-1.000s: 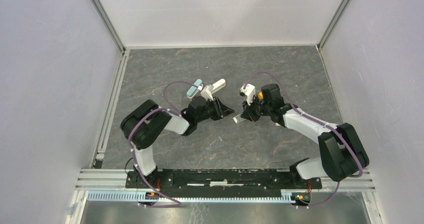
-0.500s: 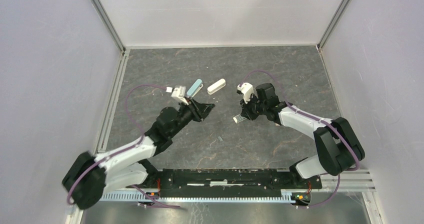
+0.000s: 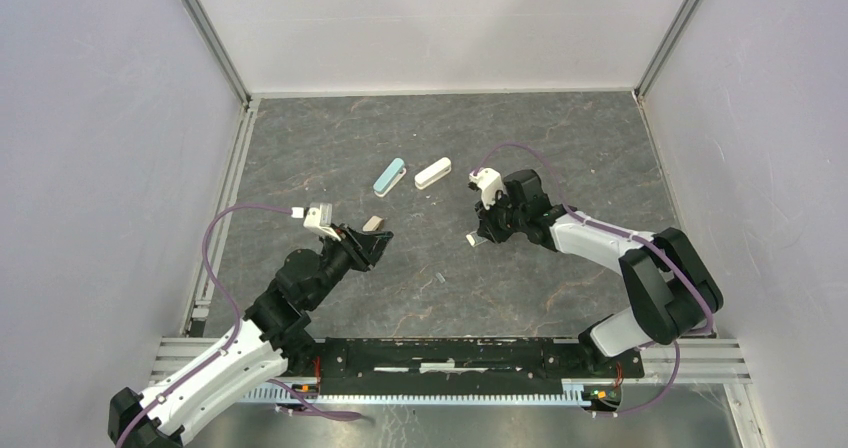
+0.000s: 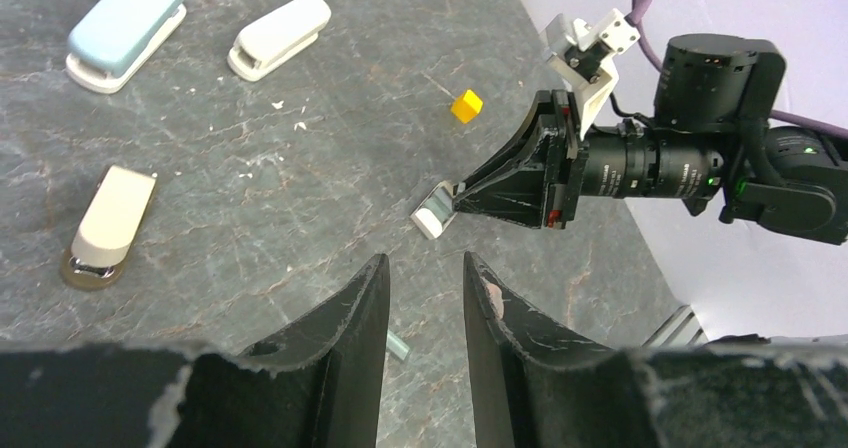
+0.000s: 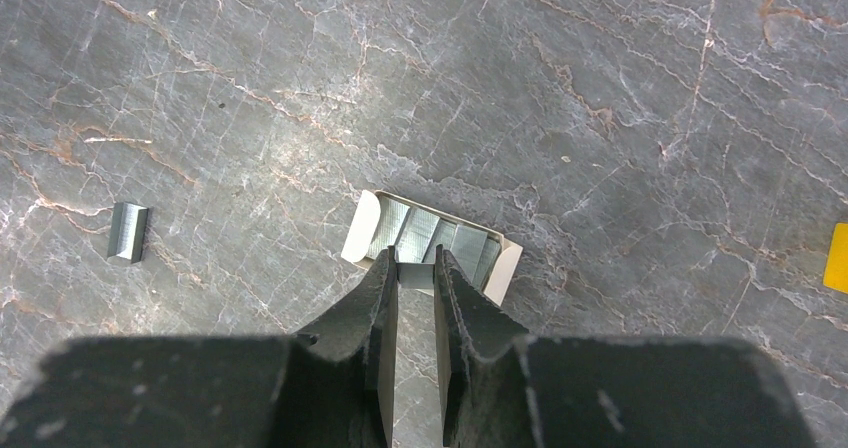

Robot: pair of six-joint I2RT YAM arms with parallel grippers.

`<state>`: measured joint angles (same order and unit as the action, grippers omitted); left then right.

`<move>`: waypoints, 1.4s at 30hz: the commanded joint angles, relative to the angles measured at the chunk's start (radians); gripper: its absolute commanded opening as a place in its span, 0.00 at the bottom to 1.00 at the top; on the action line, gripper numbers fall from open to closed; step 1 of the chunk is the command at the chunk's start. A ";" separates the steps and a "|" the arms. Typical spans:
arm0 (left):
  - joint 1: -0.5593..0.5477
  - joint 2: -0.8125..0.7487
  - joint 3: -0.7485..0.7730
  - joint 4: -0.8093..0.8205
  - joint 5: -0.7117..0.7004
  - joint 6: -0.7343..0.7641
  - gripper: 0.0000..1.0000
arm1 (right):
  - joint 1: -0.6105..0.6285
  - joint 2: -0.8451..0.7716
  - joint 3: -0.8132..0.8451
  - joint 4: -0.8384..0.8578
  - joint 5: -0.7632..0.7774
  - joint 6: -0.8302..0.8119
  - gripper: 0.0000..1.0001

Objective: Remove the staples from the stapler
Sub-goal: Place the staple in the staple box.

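Observation:
My right gripper (image 5: 415,268) is shut on a short grey strip of staples (image 5: 415,277), held just above a small open white box (image 5: 432,240) that contains several more strips. In the top view this gripper (image 3: 482,234) is at mid-table over the box (image 3: 472,239). A loose strip of staples (image 5: 129,232) lies on the table; it also shows in the top view (image 3: 440,279). My left gripper (image 4: 425,268) is open and empty, above the table near a beige stapler (image 4: 108,226). A teal stapler (image 3: 389,177) and a white stapler (image 3: 433,173) lie farther back.
A yellow cube (image 4: 466,105) sits beyond the right gripper and shows at the right edge of the right wrist view (image 5: 838,258). The beige stapler (image 3: 374,223) lies just beyond my left gripper (image 3: 376,245). Metal rails run along the left side (image 3: 225,198).
My left arm has pulled back toward the near left, away from the staplers, and the beige stapler now shows on the table. My right gripper has stayed over the box.

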<state>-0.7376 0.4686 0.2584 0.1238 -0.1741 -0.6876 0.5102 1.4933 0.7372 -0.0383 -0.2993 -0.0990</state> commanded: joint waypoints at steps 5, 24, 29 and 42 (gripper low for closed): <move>-0.003 -0.012 -0.008 -0.021 -0.020 -0.012 0.40 | 0.009 0.024 0.011 0.060 0.024 0.009 0.15; -0.003 -0.030 -0.028 -0.021 -0.022 -0.028 0.40 | 0.016 0.043 0.010 0.052 0.031 -0.007 0.19; -0.003 -0.033 -0.030 -0.021 -0.022 -0.032 0.41 | 0.017 0.044 0.010 0.051 0.033 -0.010 0.19; -0.003 -0.039 -0.034 -0.019 -0.023 -0.036 0.41 | 0.021 0.052 0.005 0.049 0.033 -0.015 0.20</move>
<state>-0.7372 0.4431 0.2283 0.0975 -0.1814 -0.6899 0.5240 1.5402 0.7372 -0.0120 -0.2756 -0.1024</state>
